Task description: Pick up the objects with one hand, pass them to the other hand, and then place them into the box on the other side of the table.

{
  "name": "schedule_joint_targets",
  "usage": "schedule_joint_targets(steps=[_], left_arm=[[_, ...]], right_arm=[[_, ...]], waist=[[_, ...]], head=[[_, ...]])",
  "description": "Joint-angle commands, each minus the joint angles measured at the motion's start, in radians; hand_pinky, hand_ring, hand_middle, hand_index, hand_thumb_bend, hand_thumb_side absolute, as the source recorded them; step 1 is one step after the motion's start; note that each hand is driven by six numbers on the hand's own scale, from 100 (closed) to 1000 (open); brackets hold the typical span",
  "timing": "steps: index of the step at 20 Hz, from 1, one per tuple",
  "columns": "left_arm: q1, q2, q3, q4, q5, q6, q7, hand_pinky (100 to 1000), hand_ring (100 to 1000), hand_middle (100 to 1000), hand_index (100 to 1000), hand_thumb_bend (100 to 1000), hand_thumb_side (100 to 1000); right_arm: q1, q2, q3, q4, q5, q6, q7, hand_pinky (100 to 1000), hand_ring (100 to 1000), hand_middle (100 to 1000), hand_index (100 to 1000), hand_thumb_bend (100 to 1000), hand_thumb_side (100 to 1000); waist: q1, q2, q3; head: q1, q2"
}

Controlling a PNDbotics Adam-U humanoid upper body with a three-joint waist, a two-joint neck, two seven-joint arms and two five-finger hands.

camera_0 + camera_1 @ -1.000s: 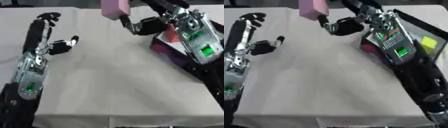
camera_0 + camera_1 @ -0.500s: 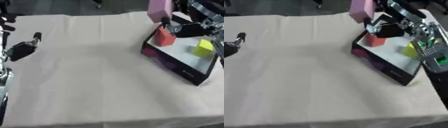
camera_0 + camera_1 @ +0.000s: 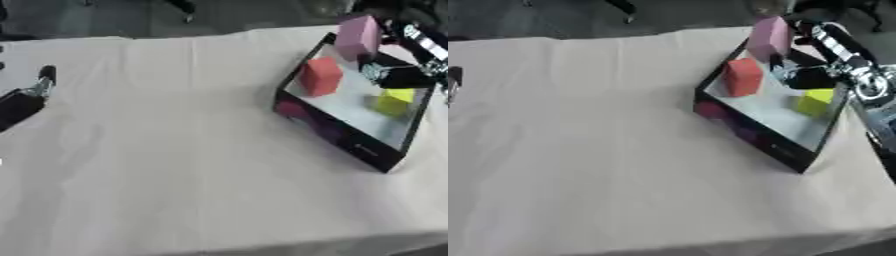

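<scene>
A pink block [image 3: 357, 37] hangs tilted over the far corner of the black box [image 3: 339, 144] at the table's right side. My right hand [image 3: 814, 78] comes in from the upper right and is shut on this block, its thumb high over the box's white floor. A red block [image 3: 320, 76] and a yellow block [image 3: 395, 100] stand inside the box. Only a dark part of my left hand [image 3: 21, 104] shows at the left edge, above the cloth and holding nothing that I can see.
A beige cloth [image 3: 175, 160] covers the table, with creases running down it. The table's front edge crosses the bottom of the picture. Dark floor and chair legs lie beyond the far edge.
The camera has swung toward the right, so the left arm has slid out of the picture. My right hand has carried the pink block from above the cloth to over the box.
</scene>
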Motion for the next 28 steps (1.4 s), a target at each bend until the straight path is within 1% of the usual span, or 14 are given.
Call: schedule_joint_targets(steps=[1,2,3,4,6,7,8,10,11,15,21,26,27,28], left_arm=[[-0.011,0.029,0.011,-0.009,0.013,-0.003,0.013,722,691,722,841,421,270],[-0.011,0.030,0.011,-0.009,0.014,-0.004,0.013,722,691,722,841,421,270],[-0.011,0.030,0.011,-0.009,0.014,-0.004,0.014,722,690,721,839,416,269],[-0.012,0.029,0.016,-0.012,0.015,-0.003,0.019,722,691,721,840,417,269],[-0.011,0.026,0.019,-0.017,0.017,-0.001,0.026,722,691,721,840,417,269],[-0.011,0.026,0.019,-0.018,0.018,0.000,0.027,721,691,722,840,418,268],[-0.011,0.025,0.018,-0.019,0.018,0.001,0.028,721,691,722,840,418,268],[-0.011,0.025,0.018,-0.019,0.018,0.002,0.027,721,691,722,840,419,267],[-0.010,0.024,0.018,-0.018,0.018,0.002,0.027,721,691,722,840,408,250],[-0.010,0.020,0.018,-0.015,0.018,0.005,0.030,721,691,722,838,408,260],[-0.010,0.017,0.018,-0.014,0.019,0.005,0.032,719,691,722,838,412,264],[-0.008,0.013,0.019,-0.017,0.020,0.004,0.033,719,691,722,838,412,264],[-0.004,0.011,0.024,-0.019,0.022,0.004,0.036,706,682,712,830,406,268],[0.001,0.006,0.033,-0.024,0.030,0.002,0.045,704,681,712,829,404,275]], right_arm=[[-0.009,-0.046,-0.020,0.008,0.015,-0.017,-0.005,906,914,514,615,100,100],[-0.009,-0.046,-0.020,0.010,0.015,-0.019,-0.006,906,914,514,615,100,100],[-0.009,-0.046,-0.019,0.011,0.016,-0.019,-0.006,963,979,607,740,100,129],[0.002,-0.056,-0.010,0.019,0.023,-0.022,0.001,976,1000,681,803,100,138],[0.027,-0.068,-0.007,0.021,0.052,-0.049,0.030,982,1000,710,826,100,143],[0.032,-0.069,-0.008,0.024,0.069,-0.065,0.047,1000,1000,853,956,100,158],[0.034,-0.068,-0.008,0.028,0.086,-0.083,0.065,1000,1000,917,999,100,166],[0.032,-0.066,-0.015,0.044,0.118,-0.114,0.096,1000,1000,976,1000,100,206],[0.030,-0.065,-0.022,0.054,0.132,-0.124,0.113,1000,1000,989,1000,100,265],[0.025,-0.065,-0.048,0.068,0.171,-0.126,0.153,1000,1000,1000,1000,100,333],[0.025,-0.063,-0.053,0.068,0.192,-0.119,0.156,1000,1000,1000,1000,100,307],[0.028,-0.062,-0.056,0.053,0.173,-0.115,0.151,1000,1000,1000,1000,100,307],[0.022,-0.055,-0.063,0.049,0.168,-0.114,0.147,1000,1000,992,1000,100,566],[0.006,-0.039,-0.079,0.036,0.158,-0.120,0.138,1000,1000,1000,1000,100,598]], waist=[[0.011,-0.031,0.000],[0.011,-0.031,0.000],[0.011,-0.031,0.000],[0.011,-0.029,0.000],[0.012,-0.030,0.002],[0.012,-0.030,0.003],[0.012,-0.030,0.003],[0.012,-0.031,0.004],[0.012,-0.031,0.003],[0.012,-0.031,0.005],[0.012,-0.031,0.006],[0.012,-0.032,0.004],[0.017,-0.034,0.005],[0.027,-0.033,0.007]], head=[[-0.007,-0.015],[-0.007,-0.015],[-0.008,-0.015],[-0.016,-0.016],[-0.023,-0.014],[-0.023,-0.014],[-0.022,-0.013],[-0.018,-0.013],[-0.015,-0.013],[0.001,-0.020],[0.003,-0.019],[0.005,-0.014],[0.013,-0.008],[0.021,-0.005]])
